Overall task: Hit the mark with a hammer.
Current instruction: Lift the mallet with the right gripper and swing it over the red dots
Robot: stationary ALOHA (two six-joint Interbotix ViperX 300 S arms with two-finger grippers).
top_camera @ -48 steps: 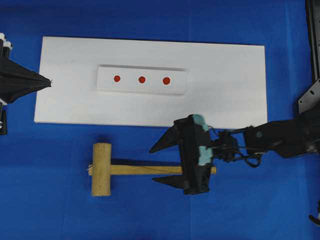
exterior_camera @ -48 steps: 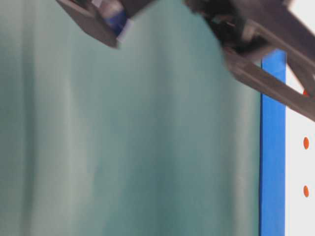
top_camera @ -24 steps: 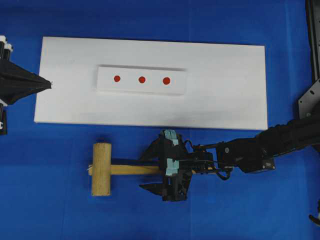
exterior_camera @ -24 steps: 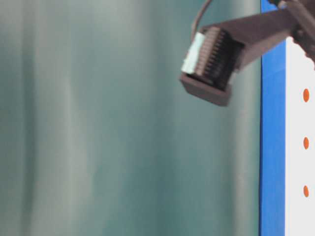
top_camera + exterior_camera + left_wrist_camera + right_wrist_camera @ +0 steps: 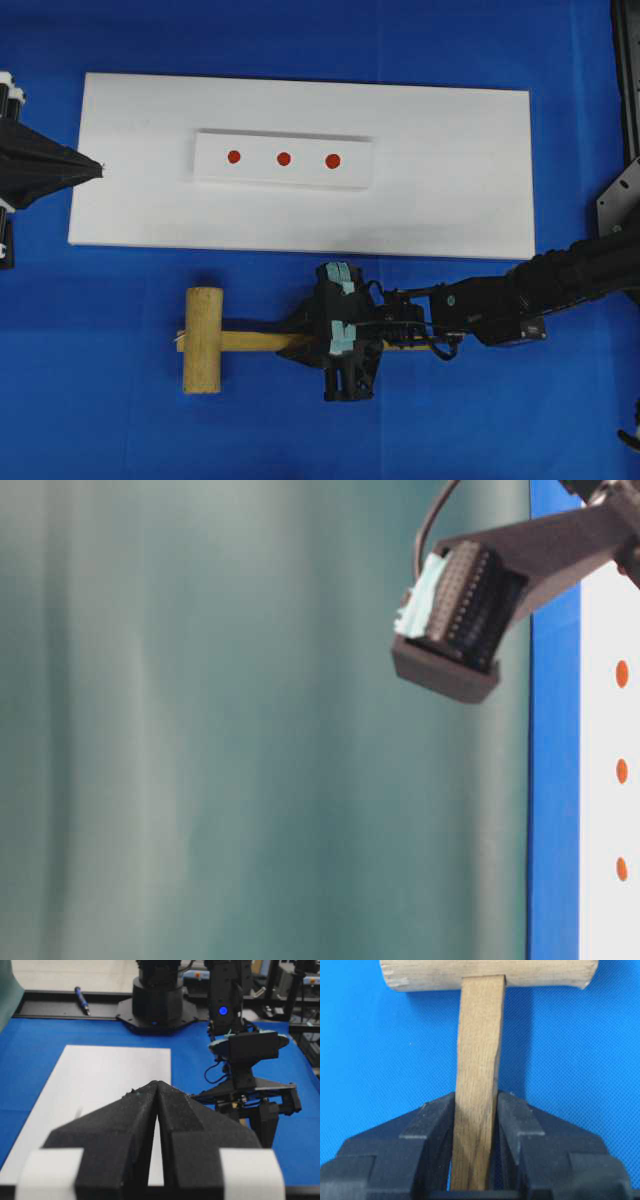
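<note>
**Right end effector closing on the hammer handle**

Overhead view: the hammer (image 5: 203,339) is lying on the blue worktop (image 5: 100,420), just below the long edge of the white board (image 5: 450,160), with its cylindrical head pointing across the handle and the handle running toward the right. The right end effector (image 5: 300,340) is sitting over the handle, to the right of the hammer head, with its fingers drawn in against the wood. The dotted strip (image 5: 283,160), carrying three red dots, is resting on the white board above the hammer, well apart from it. The left end effector (image 5: 98,168) is hovering at the left edge of the white board, its jaws pressed together to a point and gripping nothing.

Table-level view: a green curtain (image 5: 200,730) is filling most of the frame. Part of the right arm's wrist (image 5: 460,615) is showing at the top, beside a sliver of the white board (image 5: 605,780) with three red dots on it.

Left wrist view: the left end effector (image 5: 157,1085) is showing both fingers meeting with no gap over the white board (image 5: 100,1075). The right arm is standing to the right of the board.

Right wrist view: the right end effector (image 5: 475,1110) is holding the hammer (image 5: 479,1050) by its flat handle, a finger touching each side, with the hammer head lying crosswise beyond it on the blue worktop (image 5: 380,1060).
</note>
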